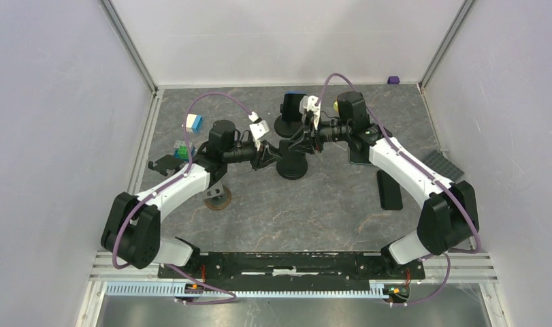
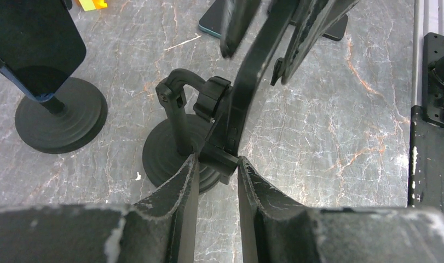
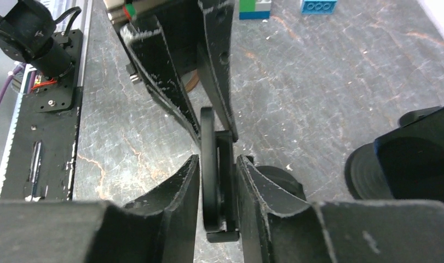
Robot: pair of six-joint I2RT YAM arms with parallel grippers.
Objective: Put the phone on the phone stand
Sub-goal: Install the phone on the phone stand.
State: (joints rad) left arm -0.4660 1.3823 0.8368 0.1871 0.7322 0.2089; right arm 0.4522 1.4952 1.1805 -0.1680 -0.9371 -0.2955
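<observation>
- Stand's plate — as best you can judge, it is the thin dark slab with the rounded end. It stands on edge between the fingers of your right gripper, with no phone on it.
- Those right fingers sit close on both sides of the slab. You cannot tell from the wrist view whether they are pinching it or only flanking it.
- Your left gripper comes in from the opposite side, pressed onto the bottom lip of that same plate. This is probably a bracing hold, so the hinged plate does not swing and the stand does not tip while you handle it.
- The two grippers meet nose to nose over the stand, which is why each wrist view shows the other's fingers just beyond its own.
- The stand's round base rests flat on the table, with its bent neck rising to the hinge behind the plate.
- Farther out, a second stand just behind already carries a phone, so it is not your target.
- A loose phone lies flat on the table near your right arm, and some toy blocks sit well off to the left.
- The placing has not begun. Check that the phone's lower edge rests on the lip when you place it.
</observation>
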